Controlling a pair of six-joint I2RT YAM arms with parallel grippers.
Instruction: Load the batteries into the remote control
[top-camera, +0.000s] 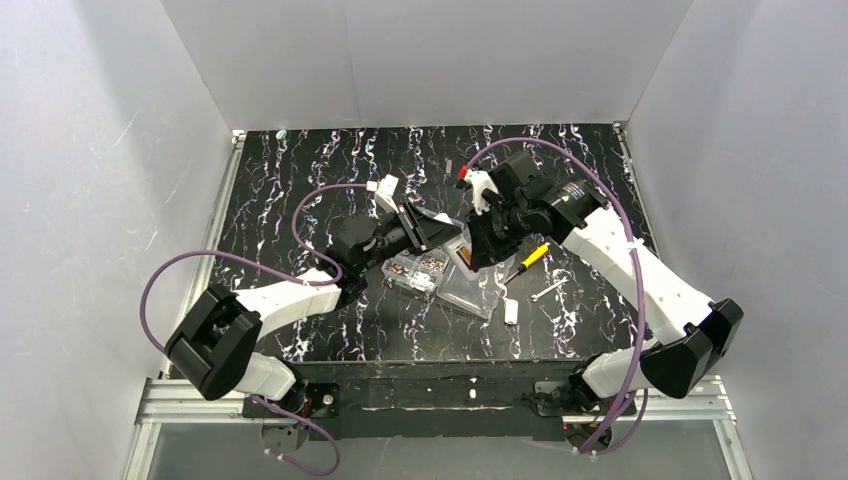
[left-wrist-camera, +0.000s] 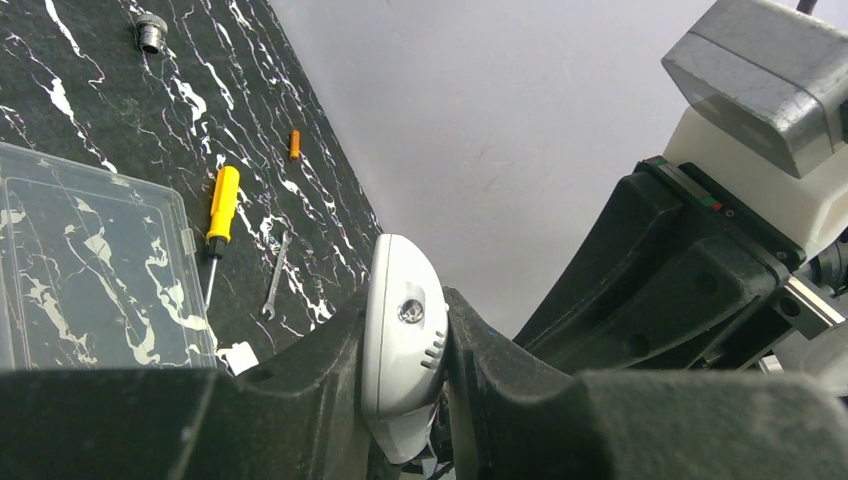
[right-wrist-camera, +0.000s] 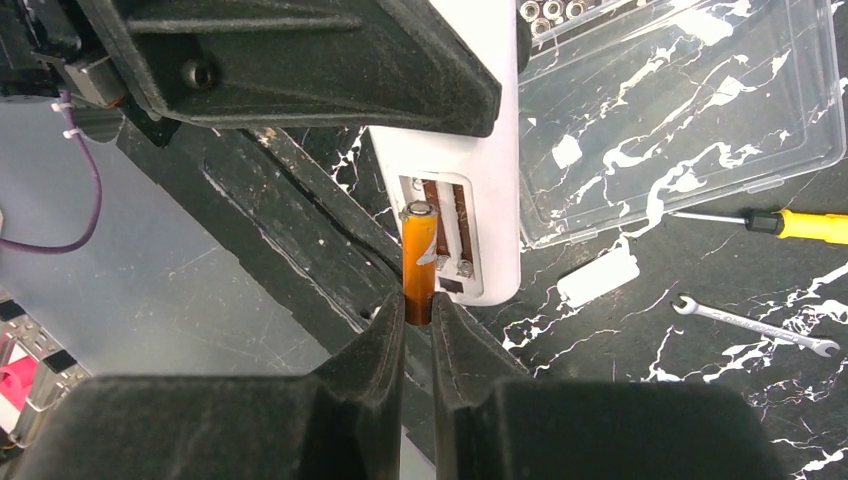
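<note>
Top external: white walls (top-camera: 420, 60), black marbled table (top-camera: 300, 170); left jaws clamp remote control (left-wrist-camera: 400, 340), right jaws pinch battery (right-wrist-camera: 418, 255).

Bright, even light falls from above, and the white panel walls (top-camera: 420, 60) bounce it back. Shadows on the black, white-veined marble-patterned tabletop (top-camera: 300, 170) are therefore faint and soft-edged. The overhead view is sharp throughout.

In the right wrist view, the clear plastic compartmented box (right-wrist-camera: 680, 110) shows pale glare on its lid. The small orange cylindrical battery (right-wrist-camera: 418, 260) is crisp and carries a lengthwise highlight. The black fingers (right-wrist-camera: 385, 350) of the right gripper (right-wrist-camera: 418, 318) look soft and dim.

In the left wrist view, the left gripper (left-wrist-camera: 405, 340) is a dark, underexposed mass against the bright slim white plastic remote control (left-wrist-camera: 400, 300).
</note>
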